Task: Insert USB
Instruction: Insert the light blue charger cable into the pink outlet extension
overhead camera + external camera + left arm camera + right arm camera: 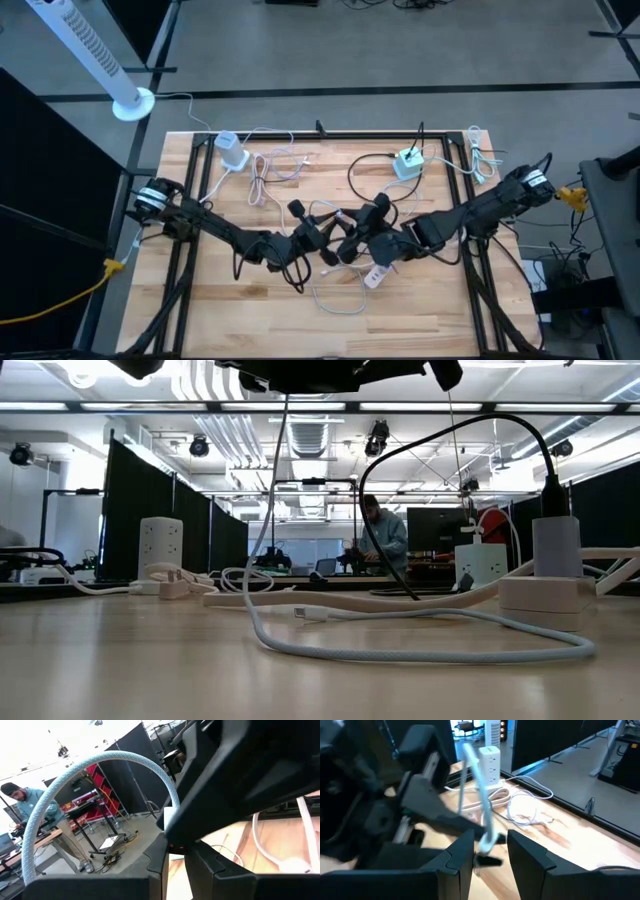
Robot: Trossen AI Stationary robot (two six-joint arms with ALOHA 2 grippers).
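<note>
1. Both sets of jaws meet above mid-bench [250, 310]; our right gripper [490, 851] is closing on the pale blue cable [479, 785].
2. Our left gripper [174, 865] seems clenched, though on what we cannot tell.
3. Nearby lies the white adapter [374, 277].

Both dark arms reach inward over the bench [420, 310], meeting above its middle. The left hand [318, 232] and the right hand [352, 240] hang close together, the left clenched and the right closing around a pale cable [482, 805].
</note>
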